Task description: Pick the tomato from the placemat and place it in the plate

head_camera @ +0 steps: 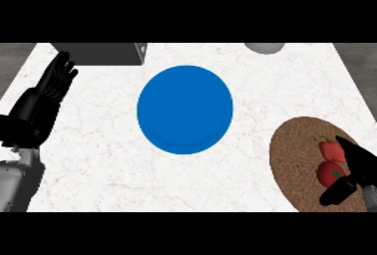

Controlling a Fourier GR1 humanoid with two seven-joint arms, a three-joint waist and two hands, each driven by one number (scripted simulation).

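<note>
right hand (356, 169): at the right edge, fingers and thumb spread, straddling but not clamped | tomato (330, 172): just left of the palm, on the placemat (294, 154), beside a red pepper (330, 148) | plate (185, 109): well apart, up-left | left hand (57, 75): resting open, far side; right arm nearer.
</note>
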